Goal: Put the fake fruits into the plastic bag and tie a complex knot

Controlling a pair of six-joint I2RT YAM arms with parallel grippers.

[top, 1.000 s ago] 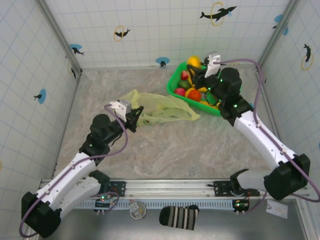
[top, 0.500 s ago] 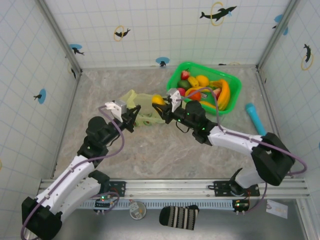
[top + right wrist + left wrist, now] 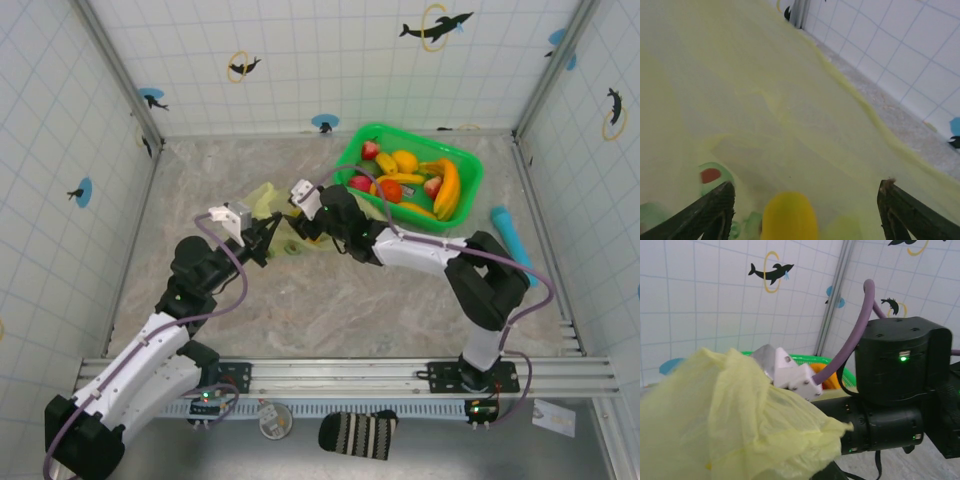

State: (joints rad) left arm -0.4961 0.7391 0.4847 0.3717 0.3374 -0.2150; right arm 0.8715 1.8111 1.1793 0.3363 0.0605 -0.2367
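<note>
Seen from above, a marbled table (image 3: 330,305) was enclosed by white tiled walls printed with dolphins. The thin yellow-green plastic bag (image 3: 262,197) was held up left of the table's middle, between the two arms' ends.

The left gripper (image 3: 264,240) was pressed together on a bunched edge of the bag at its near side. In the left wrist view, the crumpled yellow film (image 3: 725,410) was gathered close to the lens, with the right arm's black wrist just behind it.

The right gripper (image 3: 296,228) was reached in from the right, into the bag's mouth. In its wrist view, its two dark fingers (image 3: 715,210) were spread wide. A small round yellow fake fruit (image 3: 789,217) was seen between them, touching neither, with translucent film and a green-and-brown avocado motif (image 3: 710,175) around it.

The other fake fruits were piled in a rigid bright green basket (image 3: 352,160) at the far right. Among them were a banana (image 3: 447,188), an orange round piece (image 3: 405,160) and a red one (image 3: 389,190). A cyan cylinder (image 3: 510,237) was lying on the table right of the basket, apart from it.
</note>
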